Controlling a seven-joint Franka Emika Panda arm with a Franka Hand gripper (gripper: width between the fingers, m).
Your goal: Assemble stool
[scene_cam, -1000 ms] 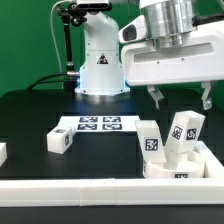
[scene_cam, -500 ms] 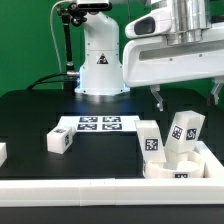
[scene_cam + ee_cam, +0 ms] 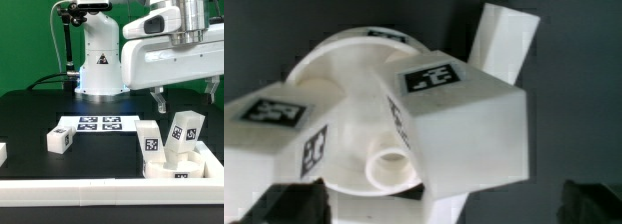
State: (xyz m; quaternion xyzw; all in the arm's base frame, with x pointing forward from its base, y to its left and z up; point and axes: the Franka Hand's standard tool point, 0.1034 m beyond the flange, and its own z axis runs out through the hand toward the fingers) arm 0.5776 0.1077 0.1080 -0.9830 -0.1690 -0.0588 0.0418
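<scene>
Your gripper (image 3: 186,97) is hanging at 12 o'clock over the seat (image 3: 160,170), its jaws spread wide and gripping nothing. The seat is sitting at 4 o'clock on the table (image 3: 30,112), tucked into the corner of the border rails (image 3: 100,188), probably so it is not turning while you work. The near leg (image 3: 150,140) and the far leg (image 3: 183,132) are standing on it. The loose leg (image 3: 60,141) is lying at 8 o'clock from the marker board (image 3: 98,125), well apart from the seat.

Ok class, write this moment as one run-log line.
fingers open, empty | over seat carrying two legs | third leg loose beside marker board
</scene>
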